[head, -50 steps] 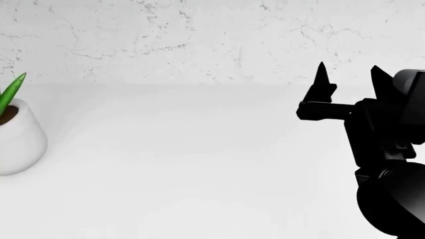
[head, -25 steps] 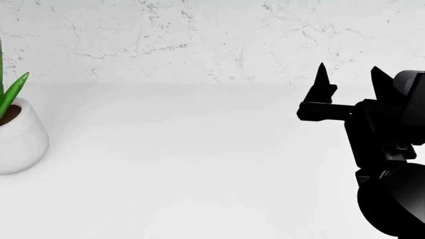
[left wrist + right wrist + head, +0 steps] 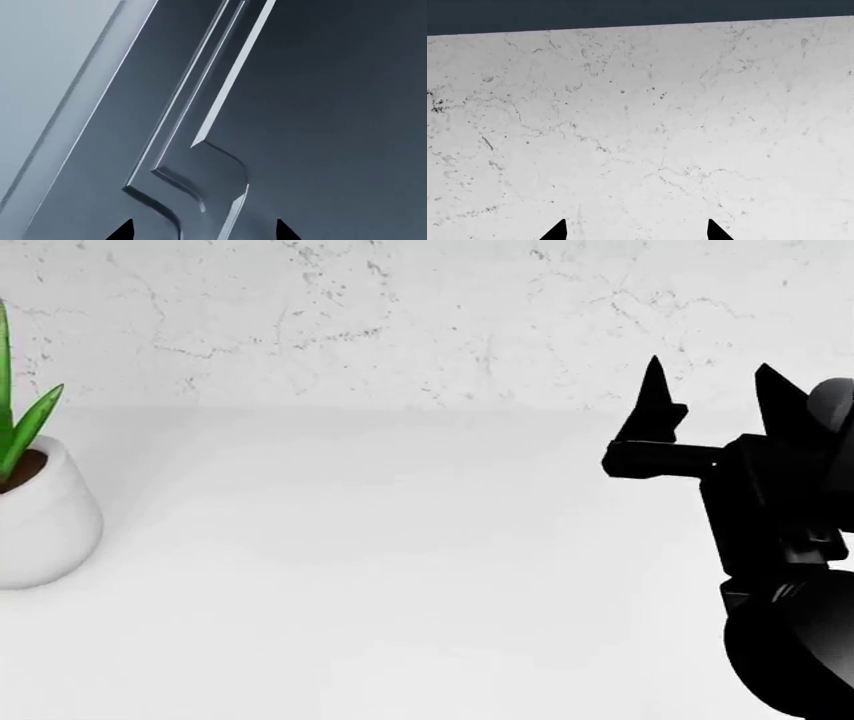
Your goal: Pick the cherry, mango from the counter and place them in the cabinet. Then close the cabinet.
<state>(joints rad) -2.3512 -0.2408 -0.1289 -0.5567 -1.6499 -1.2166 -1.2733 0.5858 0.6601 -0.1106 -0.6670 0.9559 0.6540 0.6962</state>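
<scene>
The cherry and the mango show in no view. The white counter fills the head view. My right gripper is raised at the right of the head view, open and empty, fingertips pointing up toward the marbled wall. In the right wrist view the right gripper faces that wall with the jaws wide apart. My left gripper is open and empty; it faces a dark grey cabinet panel with a raised moulded frame. The left arm does not show in the head view.
A white pot with a green plant stands on the counter at the far left. The white marbled wall backs the counter. A dark strip runs above the wall in the right wrist view.
The head view has shifted slightly left, so the pot and my right gripper sit a little further right in it. The right gripper stays open.
</scene>
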